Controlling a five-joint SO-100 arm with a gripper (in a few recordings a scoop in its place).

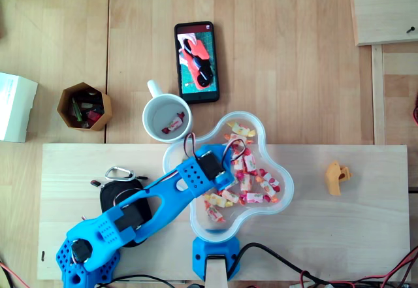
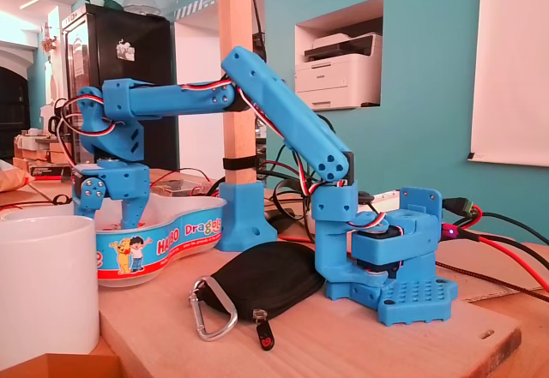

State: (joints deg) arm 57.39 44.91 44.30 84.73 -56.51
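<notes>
Jaws inside bowl [image 1: 215,229], mug [image 1: 155,112] beside rim

A pale board [image 1: 366,236] is laid on the wooden table [image 1: 294,59], lower part of the overhead view. On it are parked a clear candy bowl [image 1: 292,183] at centre, a black pouch [image 1: 108,193] lower left and an orange piece [image 1: 337,177] right. On the table itself, a mug [image 1: 151,115], phone [image 1: 196,61], hex pot [image 1: 63,102] and white box [image 1: 14,105] are lined up above.

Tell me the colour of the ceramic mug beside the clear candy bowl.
The round ceramic mug is plain white; the overhead view shows it best.
</notes>
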